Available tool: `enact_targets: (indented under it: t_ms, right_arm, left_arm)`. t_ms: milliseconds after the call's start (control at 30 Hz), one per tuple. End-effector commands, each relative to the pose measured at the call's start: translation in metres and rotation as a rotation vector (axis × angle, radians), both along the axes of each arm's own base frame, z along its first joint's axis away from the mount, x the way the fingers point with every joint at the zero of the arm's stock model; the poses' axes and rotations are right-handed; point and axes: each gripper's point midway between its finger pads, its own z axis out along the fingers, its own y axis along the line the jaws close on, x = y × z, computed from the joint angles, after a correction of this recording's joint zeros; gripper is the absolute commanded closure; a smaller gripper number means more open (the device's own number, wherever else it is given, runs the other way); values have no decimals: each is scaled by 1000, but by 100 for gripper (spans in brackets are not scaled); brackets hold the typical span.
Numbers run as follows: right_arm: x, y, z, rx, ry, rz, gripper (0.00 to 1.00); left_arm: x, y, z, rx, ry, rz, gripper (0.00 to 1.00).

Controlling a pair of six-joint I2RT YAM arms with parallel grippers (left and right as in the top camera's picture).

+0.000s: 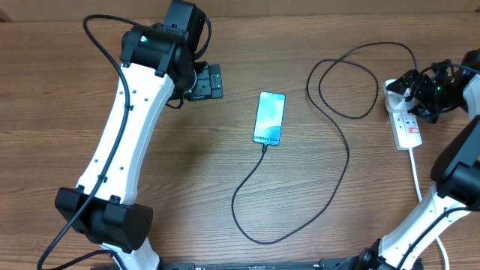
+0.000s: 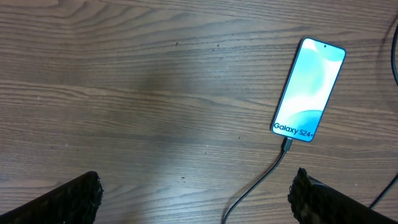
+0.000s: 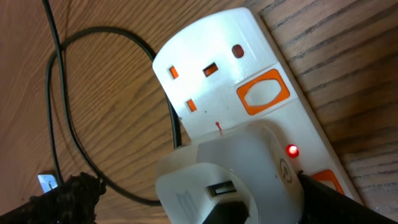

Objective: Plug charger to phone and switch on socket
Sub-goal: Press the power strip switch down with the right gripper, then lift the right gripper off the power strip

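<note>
The right gripper (image 3: 199, 208) is hanging closest to the table, its jaws spread wide and empty on either side of a white adapter (image 3: 217, 180) sitting in the socket (image 3: 217, 93), where a red lamp (image 3: 291, 150) is glowing. From overhead, the socket is lying at the table's 3 o'clock edge. The phone (image 1: 270, 118) is lying at centre, screen lit, with the charger (image 1: 347, 161) entering its 6 o'clock end. The left gripper (image 1: 214, 80), also open and empty, is hovering at the phone's 10 o'clock. A careless retreat risks the right fingers snagging the charger's slack loop and tugging it out, or knocking one of the orange switches (image 3: 261, 93).
</note>
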Motion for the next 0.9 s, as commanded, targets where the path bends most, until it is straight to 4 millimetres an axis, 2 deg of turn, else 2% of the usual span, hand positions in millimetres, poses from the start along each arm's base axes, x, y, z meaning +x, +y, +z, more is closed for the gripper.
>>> enact_targets:
  t_ms: [0, 200, 300, 367, 467, 500, 633, 733, 867]
  right_arm:
    - [-9, 36, -14, 130, 46, 34, 0]
    - [-10, 36, -14, 132, 52, 32, 0]
    - [-11, 30, -15, 127, 59, 11, 0]
    - [-14, 22, -14, 118, 79, -20, 0]
    - [-20, -1, -11, 71, 118, -90, 0]
    - [-22, -14, -5, 52, 126, -123, 0]
    - [-24, -36, 7, 24, 121, -164, 0]
    - [-27, -47, 16, 16, 123, -186, 0]
    - [-29, -49, 28, 16, 125, -189, 0]
  left_arm:
    - [-1, 4, 10, 6, -34, 3, 0]
    - [-1, 4, 10, 7, -33, 3, 0]
    - [-1, 4, 10, 7, -33, 3, 0]
    - [-1, 4, 10, 6, -32, 3, 0]
    - [-3, 5, 10, 9, -26, 3, 0]
    - [-3, 5, 10, 10, -28, 3, 0]
    - [-2, 5, 10, 9, -30, 3, 0]
    - [-1, 5, 10, 8, -32, 3, 0]
    - [-1, 5, 10, 11, -36, 5, 0]
